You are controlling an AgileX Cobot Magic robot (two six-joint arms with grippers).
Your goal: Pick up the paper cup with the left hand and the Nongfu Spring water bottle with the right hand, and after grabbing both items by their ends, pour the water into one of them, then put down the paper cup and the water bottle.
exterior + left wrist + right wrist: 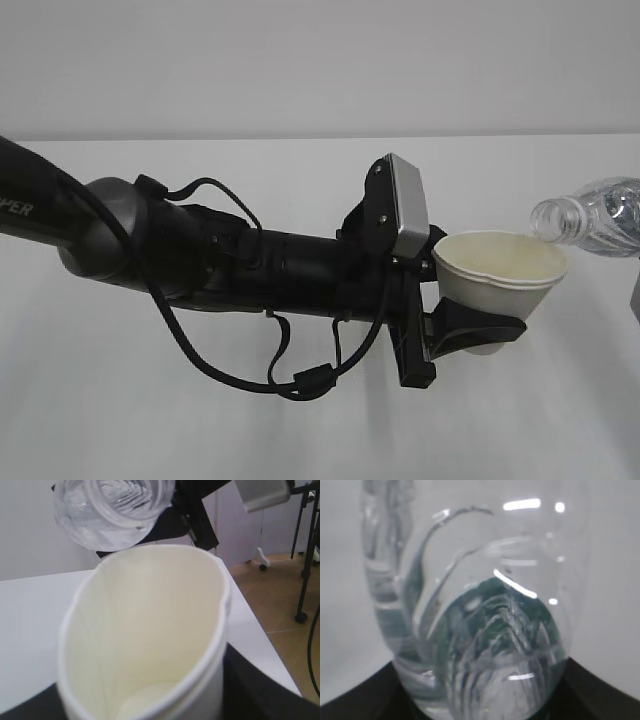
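The left claw (478, 335) is wrapped around the lower end of the paper cup (500, 275), jaws spread about halfway and pressed against the cup's sides, so it's a proper grip and not just resting there. The cup is up in the air above the white desk (300, 430), tilted a bit with its mouth facing up and toward the right. In the left wrist view the cup's rim (150, 555) looks squeezed into an oval, and the cream inside is dry as far as I can see down to the bottom.

The right claw (480, 700) only shows as dark edges at the bottom of its own wrist view, with the base of the Nongfu Spring water bottle (590, 215) sitting between them. So it's got the bottle by its bottom end, jaws roughly half spread around it. In the exterior view only the bottle pokes in from the right edge, lying nearly level, its open capless neck right at the far rim of the cup, touching or just about. Can't tell which.

Some water (485, 680) is pooled in the bottle, but I can't make out any stream going into the cup.

Behind it all is the thick left arm (200, 260) with its looping black cable (230, 375).
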